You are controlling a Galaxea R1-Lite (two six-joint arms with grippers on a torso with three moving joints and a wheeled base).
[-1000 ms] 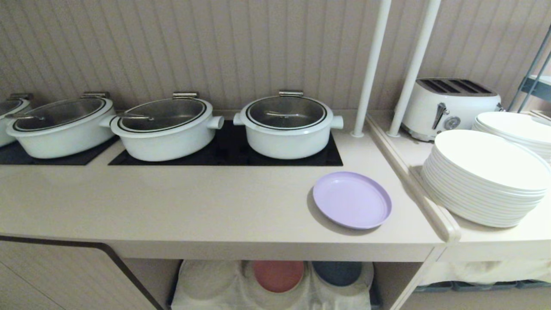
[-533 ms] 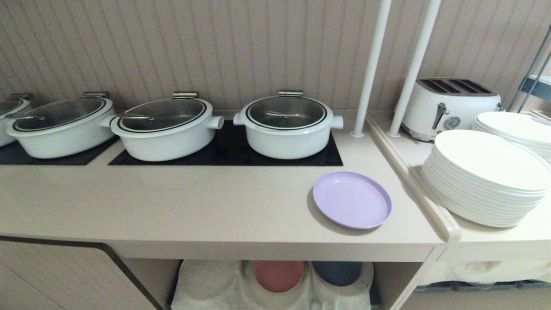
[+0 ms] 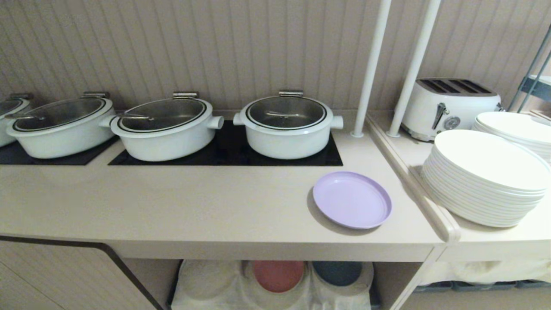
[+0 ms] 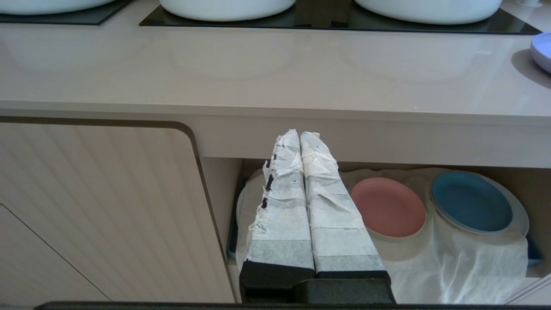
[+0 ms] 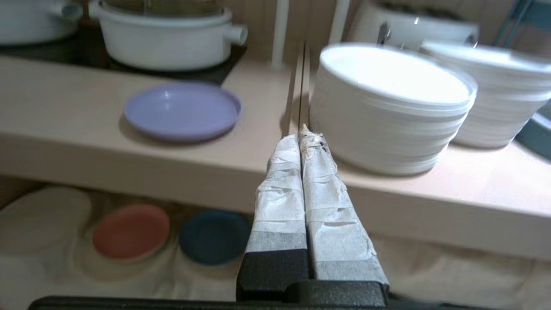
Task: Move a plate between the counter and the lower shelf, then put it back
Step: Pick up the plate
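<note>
Well apart: lilac plate (image 5: 183, 110) on counter (image 5: 64, 103), closed right jaws.

The plate (image 3: 352, 199) is pale purple all over. It sits on the beige counter (image 3: 193, 206), which has black hob panels (image 3: 224, 155) at 12 o'clock. The pots (image 3: 287, 127) are white with dark lids. The wall (image 3: 215, 43) is beige with thin stripes. The stacked plates (image 3: 486, 176) and the toaster (image 3: 450, 105) at 3 o'clock are white. On the lower shelf (image 3: 400, 280), a white cloth (image 3: 206, 297) holds a pink plate (image 3: 278, 275) and a dark blue plate (image 3: 337, 272).
</note>
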